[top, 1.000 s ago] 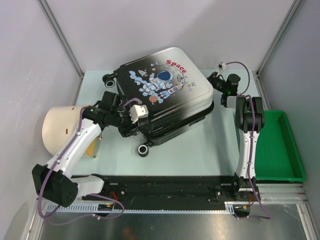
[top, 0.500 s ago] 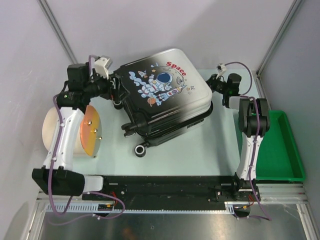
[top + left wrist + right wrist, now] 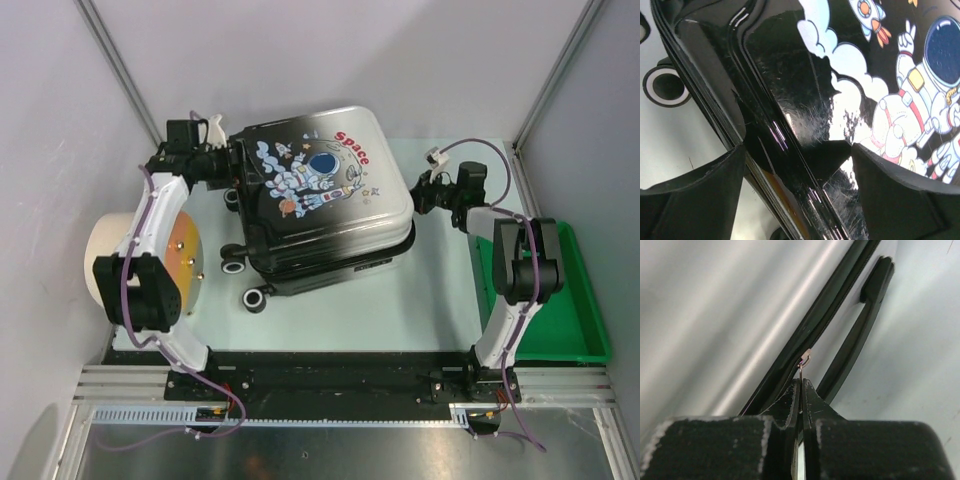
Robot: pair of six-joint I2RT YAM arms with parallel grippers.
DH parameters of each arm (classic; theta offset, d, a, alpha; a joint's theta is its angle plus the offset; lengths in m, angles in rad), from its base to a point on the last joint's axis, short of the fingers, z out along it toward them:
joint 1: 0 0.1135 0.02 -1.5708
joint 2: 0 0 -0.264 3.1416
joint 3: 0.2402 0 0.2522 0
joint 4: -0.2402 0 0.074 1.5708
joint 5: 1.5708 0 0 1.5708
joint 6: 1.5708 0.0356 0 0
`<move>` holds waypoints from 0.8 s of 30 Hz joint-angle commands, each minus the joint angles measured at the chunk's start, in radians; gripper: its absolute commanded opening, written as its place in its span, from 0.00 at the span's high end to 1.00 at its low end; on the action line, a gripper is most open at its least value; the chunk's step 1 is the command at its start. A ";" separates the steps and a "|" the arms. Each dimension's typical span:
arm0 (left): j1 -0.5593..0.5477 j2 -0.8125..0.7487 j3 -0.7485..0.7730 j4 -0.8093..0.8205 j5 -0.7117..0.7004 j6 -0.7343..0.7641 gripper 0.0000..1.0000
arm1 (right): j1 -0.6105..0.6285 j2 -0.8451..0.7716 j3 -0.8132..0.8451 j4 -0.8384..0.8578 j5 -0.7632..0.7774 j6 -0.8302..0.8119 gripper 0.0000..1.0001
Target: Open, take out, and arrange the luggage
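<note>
The luggage (image 3: 320, 195), a white-to-black suitcase with an astronaut "Space" print, lies closed on the table, wheels to the near left. My left gripper (image 3: 232, 165) is at its far-left edge. In the left wrist view the left gripper (image 3: 797, 165) is open, and its fingers (image 3: 690, 195) stand on either side of the glossy black rim (image 3: 775, 135). My right gripper (image 3: 420, 193) is at the suitcase's right edge. In the right wrist view the right gripper (image 3: 801, 385) is shut on the thin metal zipper pull (image 3: 801, 371), just below the slider (image 3: 805, 359).
A beige cylinder with an orange face (image 3: 130, 265) lies at the left. A green bin (image 3: 555, 290) stands at the right beside the right arm. The black side handle (image 3: 860, 325) runs next to the zipper. A black rail (image 3: 330, 375) crosses the near edge.
My left arm has swung from the suitcase's near-left side to its far-left edge. The suitcase has shifted and turned leftward. My right gripper has stayed at the right edge, moving slightly nearer.
</note>
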 commanded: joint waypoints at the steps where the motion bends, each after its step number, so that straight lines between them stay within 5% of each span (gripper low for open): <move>1: -0.135 0.156 0.099 0.062 0.198 0.060 0.20 | 0.121 -0.130 -0.102 -0.316 -0.275 -0.109 1.00; 9: -0.345 0.383 0.346 0.062 0.289 0.231 0.36 | 0.152 -0.348 -0.247 -0.575 -0.219 -0.238 1.00; 15: -0.414 0.512 0.539 0.062 0.289 0.272 0.36 | 0.236 -0.573 -0.415 -0.491 -0.075 -0.096 1.00; 20: -0.405 0.535 0.705 0.062 0.200 0.246 0.22 | 0.380 -0.732 -0.528 -0.355 0.207 0.000 1.00; 24: -0.327 0.436 0.728 0.065 0.047 0.079 0.11 | 0.501 -0.735 -0.539 -0.307 0.374 0.040 1.00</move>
